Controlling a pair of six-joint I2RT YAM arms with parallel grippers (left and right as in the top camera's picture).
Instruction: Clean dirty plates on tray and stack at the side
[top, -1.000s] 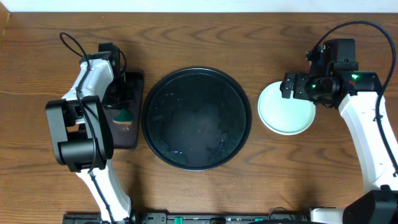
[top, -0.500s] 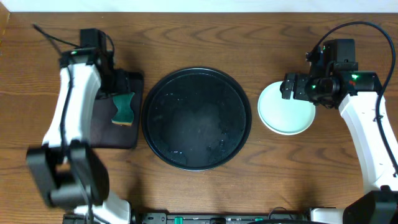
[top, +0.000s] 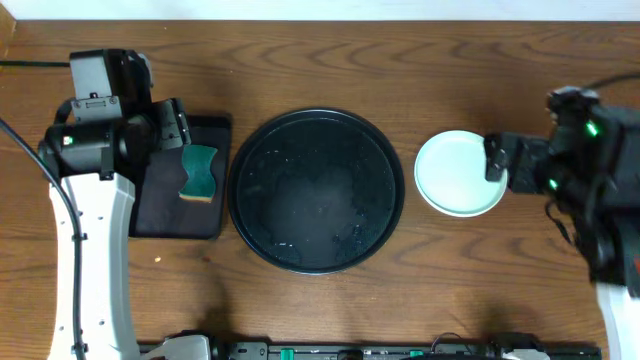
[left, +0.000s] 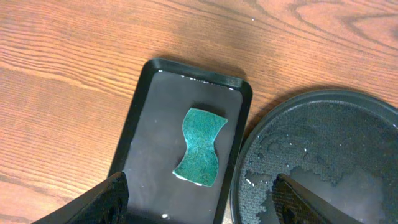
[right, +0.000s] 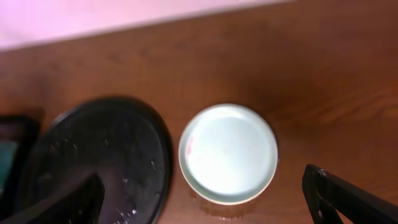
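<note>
The round black tray (top: 316, 190) lies mid-table, wet and speckled, with no plates on it. To its right on the wood rests a pale mint plate (top: 460, 172); the right wrist view shows this plate (right: 228, 153) with a faint pink smear near its left rim, and I cannot tell what lies under it. My right gripper (right: 208, 205) hangs open high above it, at the plate's right edge in the overhead view (top: 497, 160). My left gripper (left: 199, 208) is open and holds nothing, raised over the small tray's far end (top: 172, 128).
A green sponge (left: 200, 147) lies loose on the small rectangular black tray (top: 150, 205), just left of the round tray (left: 323, 155). A wet patch shows on the wood at the plate's near edge.
My left gripper has opened and lifted away from the small tray, leaving the sponge lying on it. My right arm has drawn back to the right, away from the plate.
</note>
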